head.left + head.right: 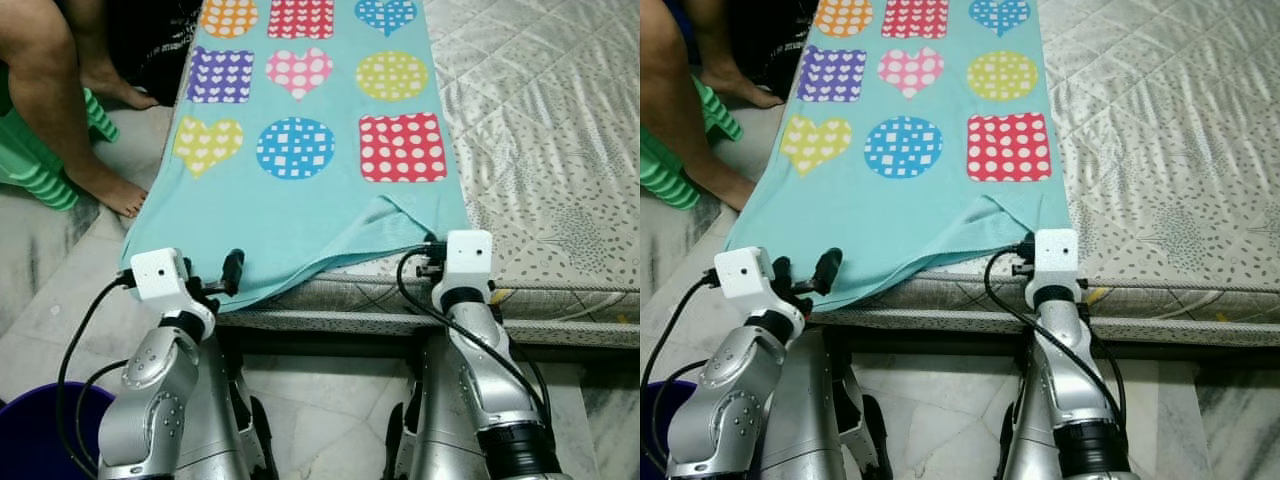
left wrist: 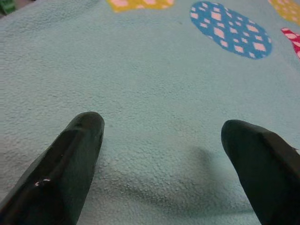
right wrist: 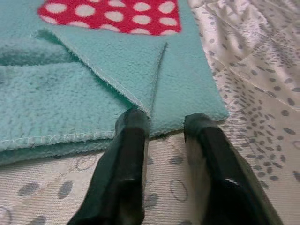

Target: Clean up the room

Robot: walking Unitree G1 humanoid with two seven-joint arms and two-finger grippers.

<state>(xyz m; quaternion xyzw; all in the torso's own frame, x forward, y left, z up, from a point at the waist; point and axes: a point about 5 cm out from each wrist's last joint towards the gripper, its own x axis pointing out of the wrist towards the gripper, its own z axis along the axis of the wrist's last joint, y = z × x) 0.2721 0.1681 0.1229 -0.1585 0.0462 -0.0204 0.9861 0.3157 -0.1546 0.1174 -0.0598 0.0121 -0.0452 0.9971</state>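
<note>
A teal fleece blanket [image 1: 310, 210] printed with dotted hearts, circles and squares lies flat along the left side of a bed mattress [image 1: 540, 150]. Its near edge hangs slightly over the bed's front, and its near right corner is folded back on itself [image 3: 140, 70]. My left gripper [image 1: 215, 282] hovers at the blanket's near left edge. In the left wrist view it [image 2: 161, 126] stands open just above the fleece, holding nothing. My right gripper [image 3: 166, 117] rests on the mattress at the folded corner, open by a narrow gap, its fingertips [image 3: 133, 117] touching the blanket's hem.
A person's bare legs [image 1: 50, 90] and foot [image 1: 115, 190] are at the left beside the bed, by a green plastic stool [image 1: 40, 170]. A purple bucket [image 1: 30, 430] stands on the marble floor at my lower left. The mattress's right side is bare.
</note>
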